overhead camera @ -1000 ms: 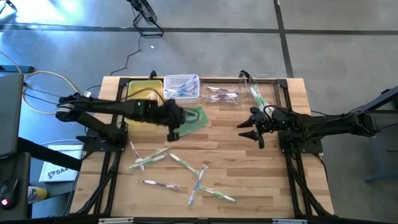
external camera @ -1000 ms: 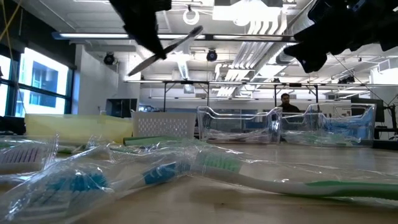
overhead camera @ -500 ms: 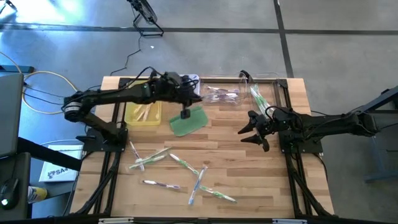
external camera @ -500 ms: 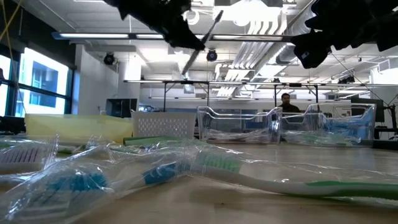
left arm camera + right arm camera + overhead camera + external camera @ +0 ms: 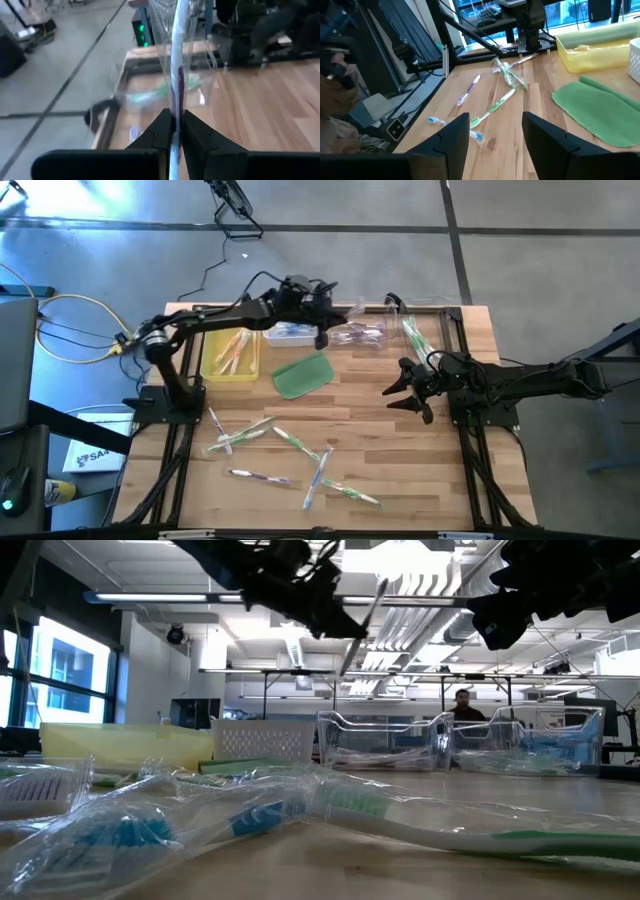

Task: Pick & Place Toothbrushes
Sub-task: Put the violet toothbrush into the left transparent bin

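L pincer point(image 5: 175, 131) clamped on wrapped toothbrush point(image 5: 177, 65), sticking out ahead | R pincer point(image 5: 495, 131) wide, idle

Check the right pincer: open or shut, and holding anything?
Open and empty. The right pincer shows its two fingers spread with bare table between them.
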{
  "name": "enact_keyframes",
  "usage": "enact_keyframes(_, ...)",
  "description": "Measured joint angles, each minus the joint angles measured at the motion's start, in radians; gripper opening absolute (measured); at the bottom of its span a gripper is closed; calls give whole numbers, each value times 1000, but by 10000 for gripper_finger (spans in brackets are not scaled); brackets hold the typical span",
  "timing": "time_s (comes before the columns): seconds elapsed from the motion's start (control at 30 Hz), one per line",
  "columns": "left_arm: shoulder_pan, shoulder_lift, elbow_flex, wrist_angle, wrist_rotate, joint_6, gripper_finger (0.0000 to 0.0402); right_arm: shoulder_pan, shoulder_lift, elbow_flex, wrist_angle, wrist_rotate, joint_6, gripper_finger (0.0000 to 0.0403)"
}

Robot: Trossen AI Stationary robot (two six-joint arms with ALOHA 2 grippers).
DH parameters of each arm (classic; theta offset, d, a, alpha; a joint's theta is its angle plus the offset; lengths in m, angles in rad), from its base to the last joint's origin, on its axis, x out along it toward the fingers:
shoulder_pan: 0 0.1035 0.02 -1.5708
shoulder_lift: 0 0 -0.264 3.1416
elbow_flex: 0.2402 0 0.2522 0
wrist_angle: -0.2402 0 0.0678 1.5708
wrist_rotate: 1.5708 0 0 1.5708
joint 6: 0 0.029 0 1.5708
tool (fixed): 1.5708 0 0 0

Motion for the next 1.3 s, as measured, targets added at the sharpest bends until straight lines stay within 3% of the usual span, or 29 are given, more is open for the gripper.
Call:
enact_keyframes(0.13,0,101,156,-112,18,43,22,0,0,0,-3,3,0,175)
enact_keyframes(0.27,10,198,293,-270,-32,58,22,0,0,0,-15,3,0,175)
enact_keyframes(0.43,15,295,400,-316,-58,64,22,0,0,0,-31,6,0,175)
enact_keyframes(0.97,46,444,419,-312,-87,-22,22,0,1,0,-44,27,-1,175)
enact_keyframes(1.3,46,465,419,-309,-89,-27,22,0,1,0,-52,27,-20,175)
